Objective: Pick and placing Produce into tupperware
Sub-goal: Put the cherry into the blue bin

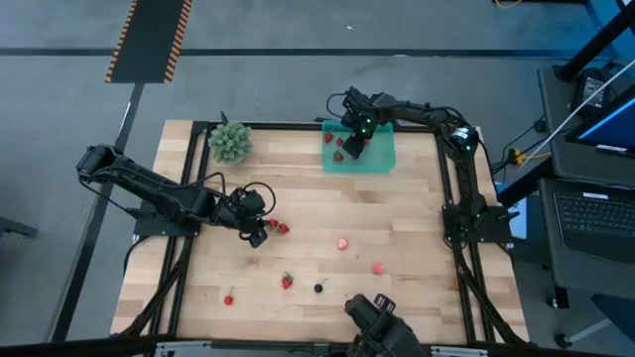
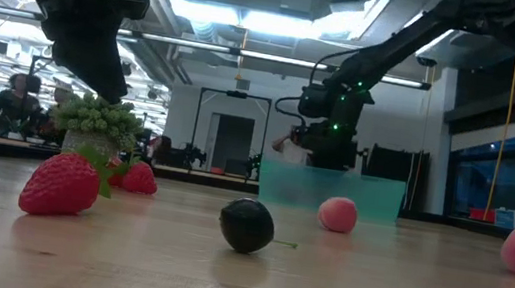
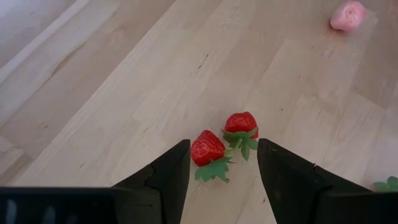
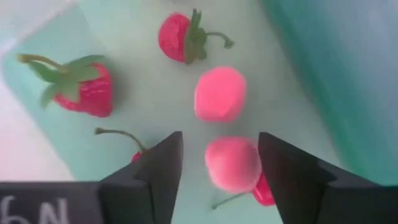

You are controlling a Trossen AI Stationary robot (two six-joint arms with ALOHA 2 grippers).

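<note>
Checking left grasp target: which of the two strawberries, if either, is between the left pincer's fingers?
Neither yet: the nearer strawberry is off-centre below the open left pincer; the other strawberry lies just beyond.

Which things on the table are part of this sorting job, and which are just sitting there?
Job items:
- teal tray, already holding fruit pieces
- two strawberries ahead of the left gripper, fingers open
- loose fruit: pink pieces, dark berry, other red pieces
- right gripper over the tray

Just lying about:
- green leafy clump
</note>
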